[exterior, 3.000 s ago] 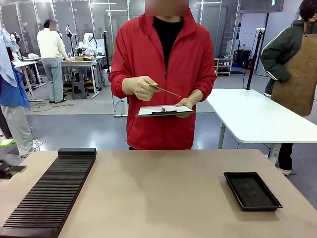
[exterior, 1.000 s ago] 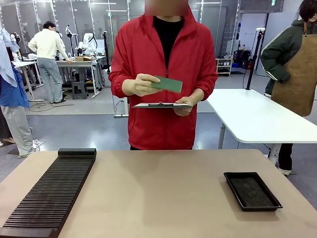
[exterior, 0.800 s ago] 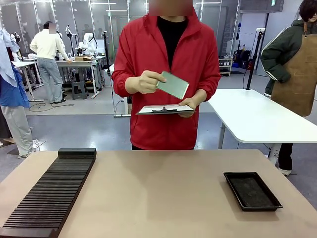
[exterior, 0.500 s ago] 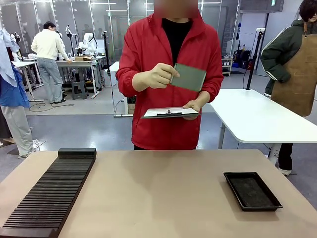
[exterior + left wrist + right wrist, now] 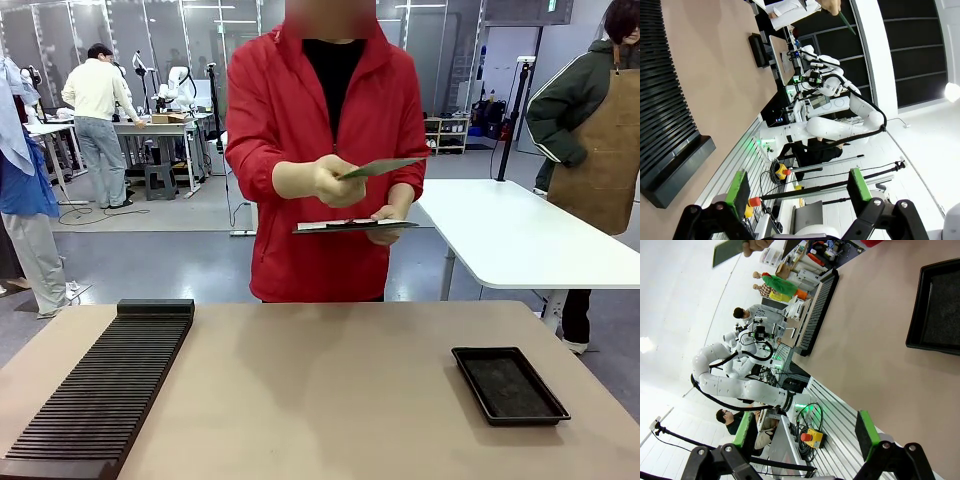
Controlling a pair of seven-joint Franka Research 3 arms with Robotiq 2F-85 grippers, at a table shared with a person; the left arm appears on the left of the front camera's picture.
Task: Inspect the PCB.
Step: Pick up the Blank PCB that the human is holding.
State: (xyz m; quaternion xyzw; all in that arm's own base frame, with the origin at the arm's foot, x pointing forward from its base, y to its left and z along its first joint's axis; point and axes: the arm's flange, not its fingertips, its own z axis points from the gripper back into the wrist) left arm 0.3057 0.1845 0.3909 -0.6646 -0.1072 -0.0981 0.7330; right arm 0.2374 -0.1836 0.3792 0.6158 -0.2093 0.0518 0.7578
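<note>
At the far side of the table a person in a red jacket holds the PCB [image 5: 380,167], a thin green board, nearly flat and edge-on at chest height in one hand [image 5: 325,181]. The other hand carries a clipboard [image 5: 355,226] just below it. In the left wrist view the PCB [image 5: 846,22] shows at the top edge, far beyond my left gripper [image 5: 798,187], which is open and holds nothing. Seen from the right wrist, the PCB [image 5: 730,252] sits at the top left, and my right gripper [image 5: 804,435] is open and holds nothing.
A long black slotted rack [image 5: 100,392] lies along the left of the tan table [image 5: 320,400]. A shallow black tray [image 5: 508,385] sits at the right. A white table [image 5: 510,235] and other people stand behind.
The person has turned the PCB from tilted with its face showing to nearly flat and edge-on, and lowered it a little. The clipboard stays below it.
</note>
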